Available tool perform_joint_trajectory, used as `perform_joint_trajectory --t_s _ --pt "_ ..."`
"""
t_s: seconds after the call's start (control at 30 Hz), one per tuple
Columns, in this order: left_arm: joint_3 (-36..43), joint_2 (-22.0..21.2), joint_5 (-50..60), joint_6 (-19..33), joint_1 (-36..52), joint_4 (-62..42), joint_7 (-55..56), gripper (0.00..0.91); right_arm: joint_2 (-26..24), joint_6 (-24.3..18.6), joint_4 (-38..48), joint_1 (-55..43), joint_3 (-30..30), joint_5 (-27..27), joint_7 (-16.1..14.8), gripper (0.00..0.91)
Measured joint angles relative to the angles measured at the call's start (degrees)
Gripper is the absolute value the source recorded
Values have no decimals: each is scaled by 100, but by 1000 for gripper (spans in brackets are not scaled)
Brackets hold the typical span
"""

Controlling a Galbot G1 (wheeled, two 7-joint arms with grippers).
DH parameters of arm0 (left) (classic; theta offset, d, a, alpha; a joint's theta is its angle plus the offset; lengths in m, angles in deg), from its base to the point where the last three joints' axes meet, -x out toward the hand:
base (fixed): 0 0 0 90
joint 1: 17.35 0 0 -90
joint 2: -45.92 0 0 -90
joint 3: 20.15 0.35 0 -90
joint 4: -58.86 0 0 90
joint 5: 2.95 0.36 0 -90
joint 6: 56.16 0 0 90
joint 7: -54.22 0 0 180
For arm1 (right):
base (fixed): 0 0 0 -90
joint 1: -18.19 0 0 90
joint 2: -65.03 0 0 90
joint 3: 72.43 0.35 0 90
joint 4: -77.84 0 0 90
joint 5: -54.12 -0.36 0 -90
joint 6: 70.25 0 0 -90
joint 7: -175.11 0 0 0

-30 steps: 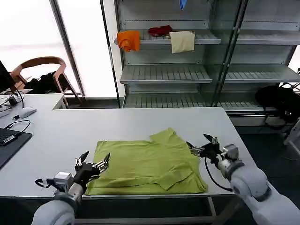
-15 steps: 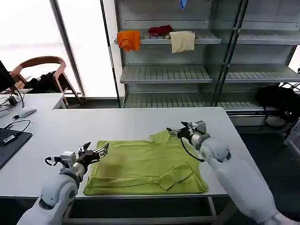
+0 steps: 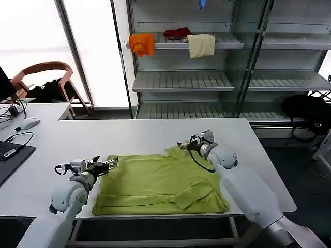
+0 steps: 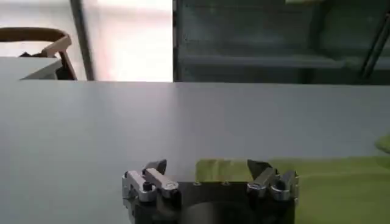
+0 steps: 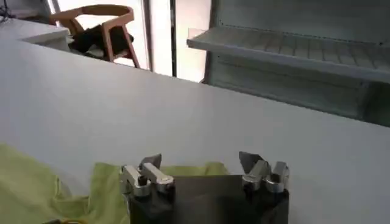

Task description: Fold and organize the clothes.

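**Both grippers at the far corners of the green T-shirt**

A lime-green T-shirt (image 3: 161, 184) lies spread flat on the white table (image 3: 129, 137), towards the near edge, in front of the robot. One short sleeve is folded in across the body of the shirt on the robot's right, and another part of the shirt pokes out at the far edge.

The left gripper (image 3: 110, 163) sits low over the table at the shirt's far left corner. In the left wrist view its fingers (image 4: 156, 167) stand apart, open, with a strip of green fabric lying on the table between them and nothing clamped. The gripper (image 4: 207, 165) itself points out across the bare tabletop.

The right gripper (image 3: 182, 146) is at the far edge of the shirt, just beside the part that sticks out there. From its wrist camera the gripper (image 5: 200, 161) has its two fingers (image 5: 150, 163) spread wide, open, and the green cloth shows right under and between them. Whether the tips touch the fabric cannot be told.

Behind the table stands a metal shelf unit (image 3: 181, 80). On its upper shelf hang an orange cloth (image 3: 141, 44) and a cream cloth (image 3: 200, 45), with a dark red item (image 3: 177, 33) between them. A wooden chair (image 3: 45, 77) stands to the left by the bright window.
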Motion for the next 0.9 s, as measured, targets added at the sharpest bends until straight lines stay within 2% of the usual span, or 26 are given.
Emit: perform_joint_trajectory --t_s 0.03,0.1,0.13,0.17,0.2,0.23,0.27,0.3,0.37,0.43,0.9 --pt "16 0 1 -2 23 -55 -20 907 22 1 41 -15 -5 16 -18 786" --pt "48 -2 2 -4 80 -149 -55 736 57 1 112 -37 -12 55 -51 715" --pt "60 -6 2 -5 104 -190 -70 695 71 2 151 -44 -19 74 -66 695" --pt "72 -9 2 -6 129 -232 -83 554 80 3 180 -48 -25 83 -78 605" --pt "82 -14 2 -7 162 -282 -99 464 88 2 205 -50 -32 98 -93 544" --pt "91 -16 5 -7 189 -325 -112 292 98 1 230 -54 -40 115 -109 393" --pt "102 -16 6 -6 213 -364 -128 232 109 -4 253 -56 -47 127 -121 312" --pt "118 -16 10 -5 236 -404 -148 81 120 -9 277 -57 -48 139 -132 101" --pt "140 -23 29 2 265 -458 -174 20 151 -13 328 -57 -40 173 -141 50" --pt "152 -30 38 5 275 -494 -192 20 165 -16 365 -50 -33 206 -163 10" --pt "186 -37 190 11 231 -597 -369 0 115 -30 375 26 -59 365 -260 0"
